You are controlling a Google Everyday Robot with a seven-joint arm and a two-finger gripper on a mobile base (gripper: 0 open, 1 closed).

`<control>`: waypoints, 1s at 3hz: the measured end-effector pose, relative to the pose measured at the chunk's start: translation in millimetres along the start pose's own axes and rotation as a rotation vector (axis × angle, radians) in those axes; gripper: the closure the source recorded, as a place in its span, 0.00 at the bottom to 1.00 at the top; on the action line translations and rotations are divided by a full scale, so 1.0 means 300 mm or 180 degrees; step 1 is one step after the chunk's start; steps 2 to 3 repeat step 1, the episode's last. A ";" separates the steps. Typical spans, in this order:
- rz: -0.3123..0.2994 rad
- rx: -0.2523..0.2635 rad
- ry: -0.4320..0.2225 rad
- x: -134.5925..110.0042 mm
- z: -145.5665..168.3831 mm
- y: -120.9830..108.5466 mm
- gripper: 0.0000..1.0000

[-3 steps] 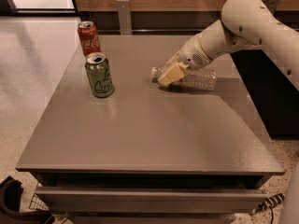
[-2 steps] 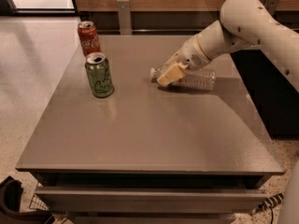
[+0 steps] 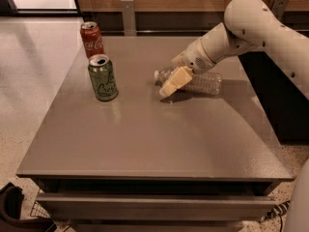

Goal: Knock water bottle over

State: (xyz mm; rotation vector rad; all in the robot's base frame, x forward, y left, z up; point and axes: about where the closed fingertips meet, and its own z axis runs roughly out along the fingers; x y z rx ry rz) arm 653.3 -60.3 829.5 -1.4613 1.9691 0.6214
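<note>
The water bottle (image 3: 200, 82) lies on its side on the grey table (image 3: 145, 134), right of centre, with its white cap end (image 3: 157, 75) pointing left. My gripper (image 3: 170, 86) hangs just in front of the bottle's neck, its cream fingers (image 3: 175, 80) pointing down-left, close to or touching the bottle. My white arm reaches in from the upper right and hides part of the bottle's middle.
A green can (image 3: 102, 78) stands upright left of the bottle. A red cola can (image 3: 91, 39) stands at the table's far left corner. A wooden wall runs behind the table. Dark furniture stands to the right. A drawer front shows under the table's near edge.
</note>
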 end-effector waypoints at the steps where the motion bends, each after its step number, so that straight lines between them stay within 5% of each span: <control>1: 0.0000 0.0000 0.0000 0.000 0.000 0.000 0.00; 3: 0.0000 0.0000 0.0000 0.000 0.000 0.000 0.00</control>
